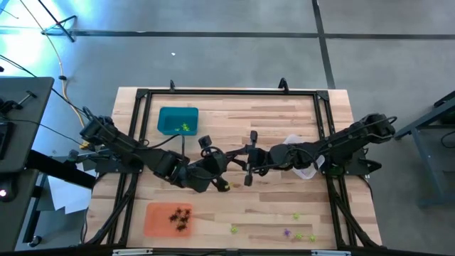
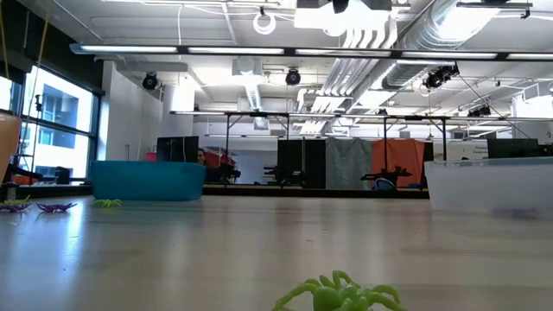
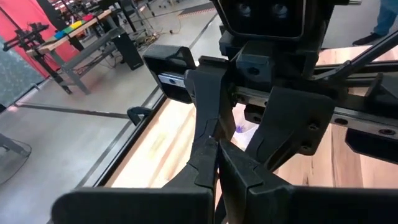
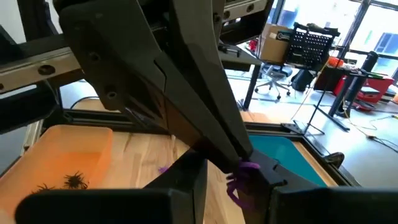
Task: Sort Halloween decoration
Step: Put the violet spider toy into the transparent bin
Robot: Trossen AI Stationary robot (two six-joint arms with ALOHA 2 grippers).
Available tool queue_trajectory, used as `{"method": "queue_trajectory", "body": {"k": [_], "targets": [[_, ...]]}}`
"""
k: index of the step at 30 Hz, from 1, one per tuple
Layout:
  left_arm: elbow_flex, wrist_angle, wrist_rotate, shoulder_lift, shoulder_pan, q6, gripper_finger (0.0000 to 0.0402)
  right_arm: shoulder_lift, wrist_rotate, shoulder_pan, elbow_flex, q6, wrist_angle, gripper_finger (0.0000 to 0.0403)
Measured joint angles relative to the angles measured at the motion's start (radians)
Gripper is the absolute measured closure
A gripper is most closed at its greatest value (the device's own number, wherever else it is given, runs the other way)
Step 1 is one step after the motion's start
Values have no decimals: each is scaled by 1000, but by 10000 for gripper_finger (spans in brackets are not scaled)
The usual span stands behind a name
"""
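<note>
High view first: the wooden surface [image 1: 270,114] carries three trays, and the teal tray [image 1: 178,121] at its far left makes a handy marker. Both dark arms reach in to meet just right of and nearer than the teal tray, around mid-surface, probably so that one piece can pass from one to the other.

The orange tray [image 1: 158,220] lies well nearer than the teal tray and holds black pieces [image 1: 181,217]. The clear tray [image 1: 304,172] sits well to its right, half hidden under the right arm. The teal tray itself holds yellow-green pieces [image 1: 185,127], so each colour seems to have its own home.

The left claw [image 3: 219,168] appears pressed together on a purple spider [image 4: 247,169], holding it up off the surface. The right claw [image 4: 231,186] stands apart on either side of that spider, seemingly ready to take it, since the clear tray is on its side.

Loose pieces [image 1: 298,236], yellow-green and purple, remain unsorted far from the teal tray, at the near right edge; much of the job looks undone.
</note>
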Motion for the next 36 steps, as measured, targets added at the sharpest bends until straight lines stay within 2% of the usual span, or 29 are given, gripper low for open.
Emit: {"method": "queue_trajectory", "body": {"k": [6,11,20,24,32,36], "targets": [[0,-1,10,5,10,0,402,0,0,0,-2,18,-9,335],[0,-3,14,6,11,1,402,0,-4,-5,-2,61,-33,392],[0,-6,39,6,14,63,394,0,-6,-6,-2,88,-47,400],[0,-10,48,6,16,67,370,-1,-7,-6,-2,95,-52,401],[0,-23,50,6,23,177,297,-1,-5,-20,0,159,-92,402],[3,-30,-22,5,21,215,271,-44,68,-37,1,179,-189,402]]}}
